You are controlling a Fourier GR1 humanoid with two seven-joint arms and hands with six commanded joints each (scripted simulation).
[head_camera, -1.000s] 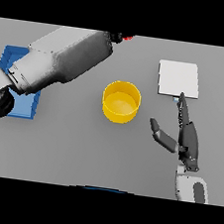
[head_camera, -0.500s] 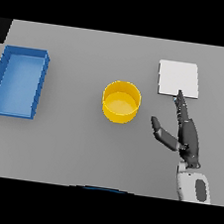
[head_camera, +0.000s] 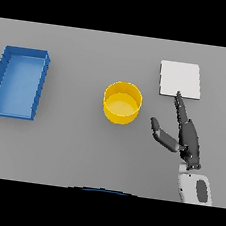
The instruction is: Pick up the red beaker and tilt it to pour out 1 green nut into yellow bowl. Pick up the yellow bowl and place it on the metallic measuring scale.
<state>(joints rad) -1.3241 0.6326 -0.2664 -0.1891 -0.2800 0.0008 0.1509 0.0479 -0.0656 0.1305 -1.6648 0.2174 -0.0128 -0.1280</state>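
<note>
Grey table [head_camera: 70, 149], one yellow bowl [head_camera: 122, 103], one scale [head_camera: 180, 79], one blue tray [head_camera: 18, 82]

Yellow bowl [head_camera: 122, 103] between blue tray [head_camera: 18, 82] and open-fingered right hand [head_camera: 187, 139].

**Clearance around bowl and scale**

Open grey surface [head_camera: 70, 149] on every side of yellow bowl [head_camera: 122, 102]; nothing touching it. Clear lane between bowl and metallic scale [head_camera: 180, 79], apart from right hand [head_camera: 186, 137] with straight fingers reaching up to scale's near edge, thumb spread toward bowl. Scale top bare. Blue tray [head_camera: 18, 83] well apart at far left, no obstruction.
</note>
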